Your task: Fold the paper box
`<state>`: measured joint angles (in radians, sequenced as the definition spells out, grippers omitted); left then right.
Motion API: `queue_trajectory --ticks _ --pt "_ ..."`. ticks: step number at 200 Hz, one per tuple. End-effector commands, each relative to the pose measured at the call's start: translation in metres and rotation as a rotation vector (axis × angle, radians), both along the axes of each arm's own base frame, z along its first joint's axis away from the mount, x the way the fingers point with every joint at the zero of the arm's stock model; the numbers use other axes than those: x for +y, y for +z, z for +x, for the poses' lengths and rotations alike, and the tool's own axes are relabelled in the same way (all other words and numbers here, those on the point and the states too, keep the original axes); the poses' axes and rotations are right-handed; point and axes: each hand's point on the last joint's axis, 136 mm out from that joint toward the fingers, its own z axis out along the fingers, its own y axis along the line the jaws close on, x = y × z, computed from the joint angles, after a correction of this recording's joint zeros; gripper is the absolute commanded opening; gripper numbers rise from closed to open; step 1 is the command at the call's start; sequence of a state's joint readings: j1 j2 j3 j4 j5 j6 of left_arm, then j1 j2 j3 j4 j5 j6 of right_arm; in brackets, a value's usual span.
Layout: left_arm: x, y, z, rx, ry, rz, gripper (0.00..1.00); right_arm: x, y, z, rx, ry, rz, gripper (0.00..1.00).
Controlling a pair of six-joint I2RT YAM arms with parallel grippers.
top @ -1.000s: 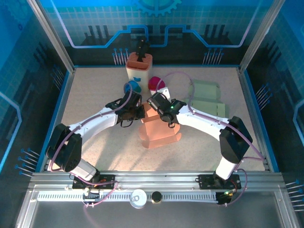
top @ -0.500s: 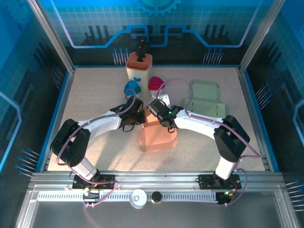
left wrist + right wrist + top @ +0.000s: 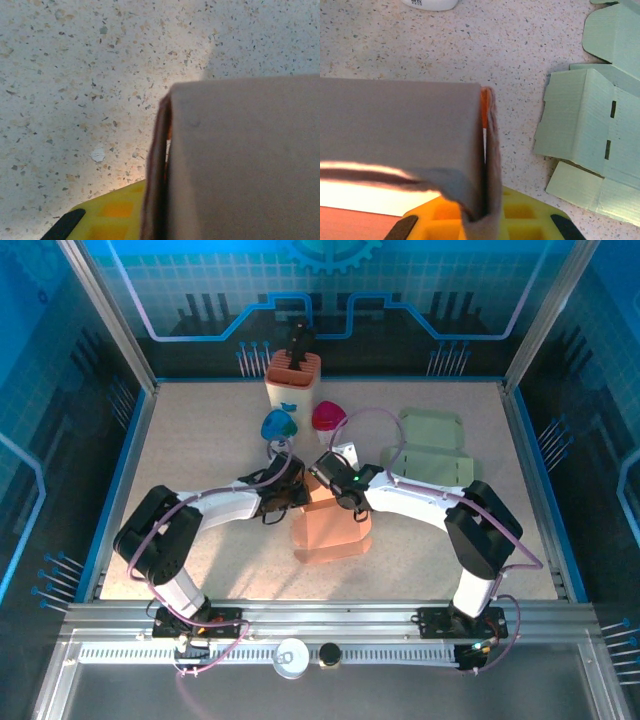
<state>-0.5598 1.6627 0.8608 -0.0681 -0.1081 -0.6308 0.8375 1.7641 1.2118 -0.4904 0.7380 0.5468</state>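
Right gripper (image 3: 480,222) pinches orange box (image 3: 335,532), lengthwise near-to-far

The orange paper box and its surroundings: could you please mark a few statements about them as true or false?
1. The orange box sits between the two arms. True.
2. The green cardboard lies to the orange box's left. False: it lies to its right.
3. The green cardboard is folded into a box. False: it lies flat, unfolded.
4. The right jaws are shut on a wall of the orange box. True.
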Motion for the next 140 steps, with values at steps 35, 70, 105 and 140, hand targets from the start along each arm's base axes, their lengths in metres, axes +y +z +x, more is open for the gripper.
queue_trajectory --ticks 35,70,105,140 --pt "0.013 -0.024 -0.008 0.035 0.042 0.077 0.0 0.004 -0.003 0.001 0.01 -0.019 0.006 0.0" --pt "0.014 -0.026 -0.008 0.04 0.049 0.112 0.0 0.002 -0.002 0.001 0.013 -0.023 0.007 0.0" --pt "0.008 -0.011 -0.009 0.014 0.041 0.102 0.28 0.0 -0.007 0.001 0.036 -0.033 0.016 0.0" --pt "0.001 0.02 -0.014 -0.025 0.046 0.027 0.5 -0.006 -0.01 0.0 0.076 -0.066 0.03 0.0"
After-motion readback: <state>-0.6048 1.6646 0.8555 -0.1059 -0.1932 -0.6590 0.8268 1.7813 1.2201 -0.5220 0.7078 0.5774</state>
